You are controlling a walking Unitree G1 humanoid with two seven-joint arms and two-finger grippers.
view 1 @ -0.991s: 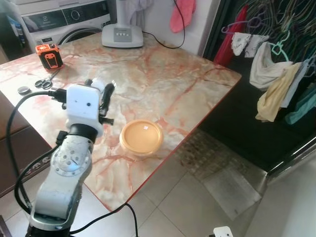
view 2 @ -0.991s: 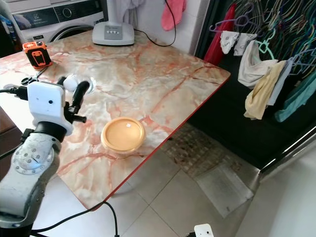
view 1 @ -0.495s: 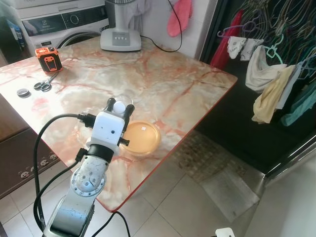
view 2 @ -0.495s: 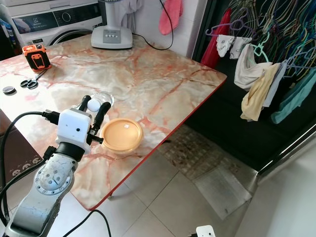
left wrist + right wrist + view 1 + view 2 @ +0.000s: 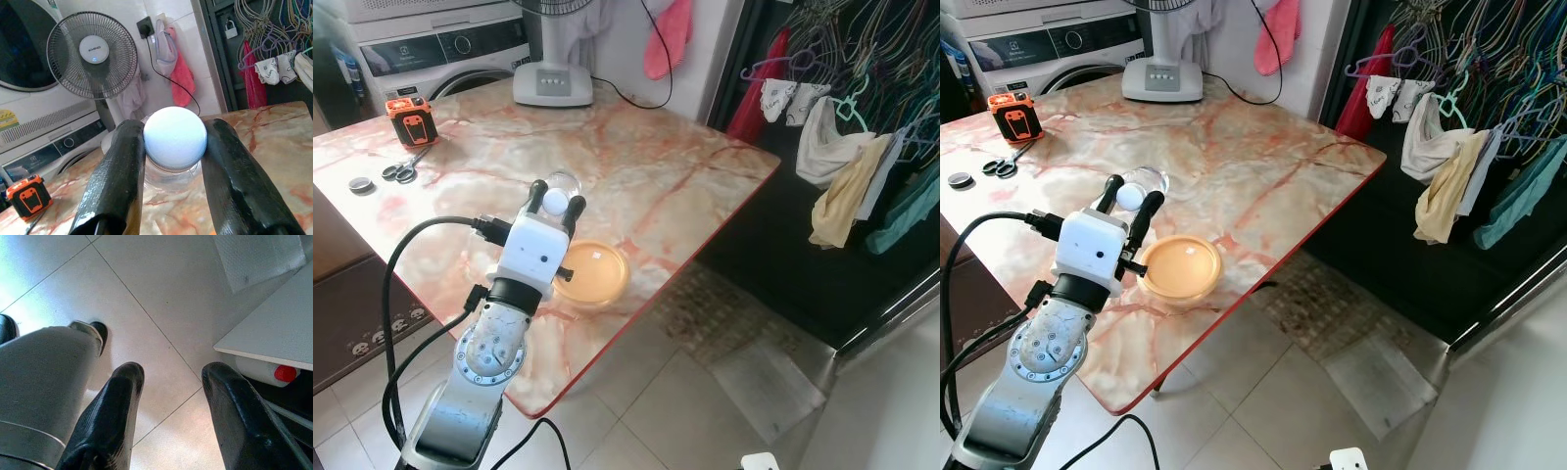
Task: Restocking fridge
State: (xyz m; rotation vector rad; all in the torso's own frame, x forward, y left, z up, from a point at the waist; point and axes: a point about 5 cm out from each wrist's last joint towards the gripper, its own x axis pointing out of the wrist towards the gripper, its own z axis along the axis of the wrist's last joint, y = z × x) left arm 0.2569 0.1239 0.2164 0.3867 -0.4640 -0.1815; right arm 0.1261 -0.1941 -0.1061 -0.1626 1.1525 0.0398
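a clear bottle (image 5: 558, 186) with a white cap (image 5: 175, 132) is gripped at the neck by the left gripper (image 5: 555, 203), the cap seated between the two black fingers (image 5: 117, 181), which are closed to about the cap's width and touch it on both sides. the hold looks chosen so that the cap rim stops the bottle from sliding out through the fingers, which would suit carrying it off toward a fridge. the bottle is held above the marble counter (image 5: 636, 157), on its side or nearly so; whether its base touches the counter cannot be told. just beside the gripper, on the side toward the counter's near edge, a round yellow lid or dish (image 5: 590, 274) lies flat on the counter, apart from the fingers. well beyond the gripper, a fan base (image 5: 553, 83) stands at the far edge, with an orange tape measure (image 5: 408, 112) and scissors (image 5: 399, 170) off toward the robot's left.

the right gripper (image 5: 168, 396) hangs idle over the tiled floor (image 5: 146, 279), its fingers spread apart with nothing between them.
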